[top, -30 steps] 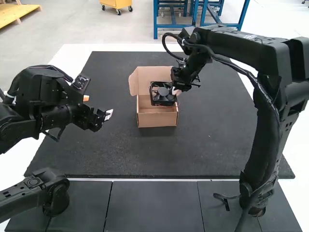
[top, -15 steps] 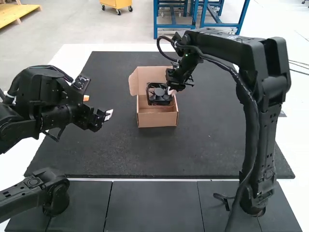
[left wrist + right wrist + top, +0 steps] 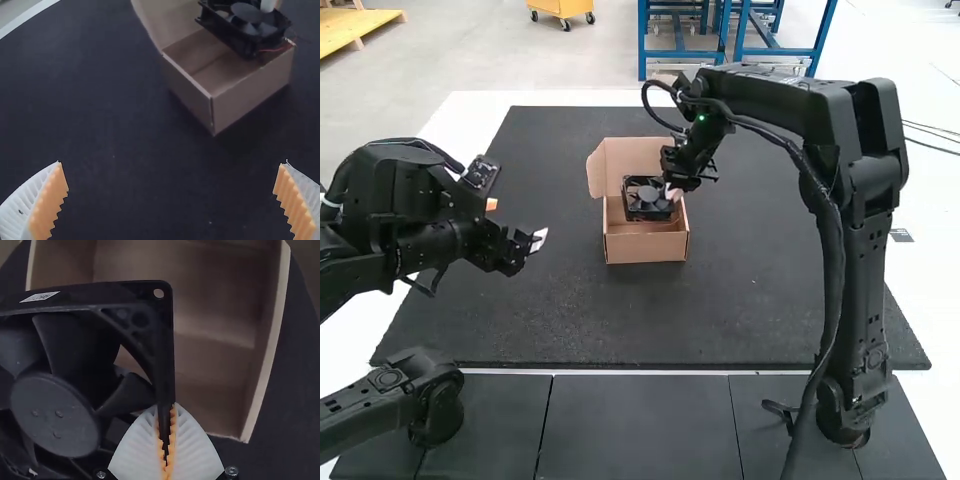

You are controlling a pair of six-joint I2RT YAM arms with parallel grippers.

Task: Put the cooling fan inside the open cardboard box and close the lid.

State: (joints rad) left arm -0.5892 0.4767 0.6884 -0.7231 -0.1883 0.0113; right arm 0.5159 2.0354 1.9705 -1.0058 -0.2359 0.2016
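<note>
A black square cooling fan (image 3: 647, 197) hangs tilted just above the open cardboard box (image 3: 645, 240), partly over its right back part. My right gripper (image 3: 672, 187) is shut on the fan's frame edge (image 3: 165, 385), its white ribbed fingers (image 3: 145, 440) pinching the rim. The box lid (image 3: 618, 162) stands open at the back left. In the left wrist view the fan (image 3: 245, 25) sits over the box (image 3: 225, 85). My left gripper (image 3: 532, 242) is open over the mat, well left of the box, with nothing between its fingers (image 3: 47, 200).
The box stands in the middle of a black mat (image 3: 740, 290) on a white table. Bare mat lies around the box on every side. The right arm (image 3: 850, 200) arches over the mat's right half.
The right gripper has carried the fan left and down, from the box's right rim to over its opening. The left gripper shifted slightly toward the left.
</note>
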